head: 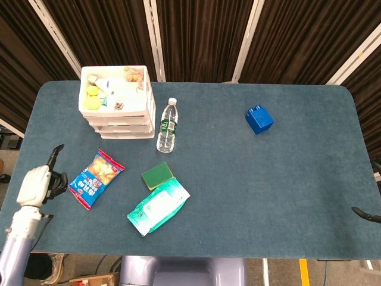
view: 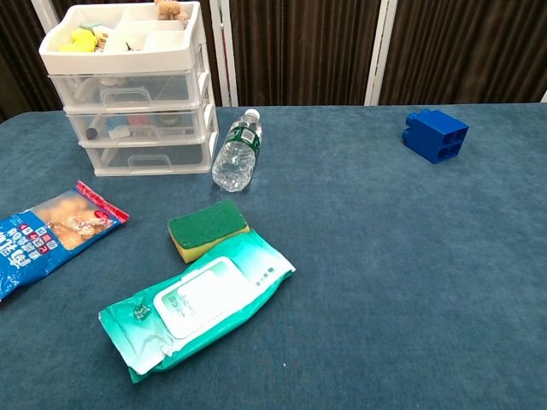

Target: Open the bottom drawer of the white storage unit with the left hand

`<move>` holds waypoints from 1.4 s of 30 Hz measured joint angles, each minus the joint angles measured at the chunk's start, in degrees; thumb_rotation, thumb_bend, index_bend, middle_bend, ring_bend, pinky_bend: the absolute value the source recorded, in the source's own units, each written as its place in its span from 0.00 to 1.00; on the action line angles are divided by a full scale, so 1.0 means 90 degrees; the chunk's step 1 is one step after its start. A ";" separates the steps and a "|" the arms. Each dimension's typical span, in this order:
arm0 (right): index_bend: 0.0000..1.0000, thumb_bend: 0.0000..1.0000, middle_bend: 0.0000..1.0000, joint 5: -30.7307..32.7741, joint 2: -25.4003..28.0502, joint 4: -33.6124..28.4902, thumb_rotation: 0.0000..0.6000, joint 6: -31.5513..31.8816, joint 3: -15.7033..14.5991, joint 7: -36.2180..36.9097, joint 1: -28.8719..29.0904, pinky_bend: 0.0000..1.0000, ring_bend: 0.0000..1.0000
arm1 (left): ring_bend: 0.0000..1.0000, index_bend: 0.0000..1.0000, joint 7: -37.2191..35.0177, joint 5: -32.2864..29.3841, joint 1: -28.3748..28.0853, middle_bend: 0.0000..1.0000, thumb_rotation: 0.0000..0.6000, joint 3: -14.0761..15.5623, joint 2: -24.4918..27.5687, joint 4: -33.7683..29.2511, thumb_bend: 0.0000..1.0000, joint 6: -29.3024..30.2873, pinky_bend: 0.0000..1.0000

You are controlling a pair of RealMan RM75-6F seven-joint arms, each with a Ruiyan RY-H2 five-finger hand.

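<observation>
Nearest, the left hand [head: 40,185] is hovering over the table's [head: 250,196] near-left edge, holding nothing; its fingers are mostly curled closed. A snack packet [head: 96,178] is lying just beside it, with wet wipes [view: 198,298], a sponge [view: 206,228] and a water bottle [view: 237,155] lying beyond. The bottom drawer [view: 147,157] is sitting closed in the white storage unit [view: 130,94] at the far-left, probably the hand's goal. Blue cloth is covering the table; dark curtains are hanging behind.

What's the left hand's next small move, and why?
Probably carry the left hand forward and up-table toward the bottom drawer of the white storage unit. The drawer looks shut, the hand hangs near the table's left edge, beside the snack bag, holding nothing.
</observation>
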 measured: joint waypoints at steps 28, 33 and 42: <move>0.00 0.12 0.00 0.0052 0.0086 -0.0046 1.00 -0.0216 -0.0018 0.0413 0.0078 0.00 0.00 | 0.96 0.04 0.0310 -0.4501 -0.2727 0.96 1.00 -0.1159 -0.2022 0.1548 0.72 -0.1422 0.96; 0.00 0.12 0.00 0.0058 0.0096 -0.0044 1.00 -0.0245 -0.0021 0.0476 0.0088 0.00 0.00 | 0.96 0.04 0.0330 -0.4699 -0.2882 0.96 1.00 -0.1238 -0.2251 0.1895 0.72 -0.1412 0.96; 0.00 0.12 0.00 0.0071 0.0115 -0.0057 1.00 -0.0267 -0.0020 0.0529 0.0096 0.00 0.00 | 0.96 0.05 0.0283 -0.5028 -0.3098 0.96 1.00 -0.1447 -0.2539 0.2373 0.72 -0.1614 0.96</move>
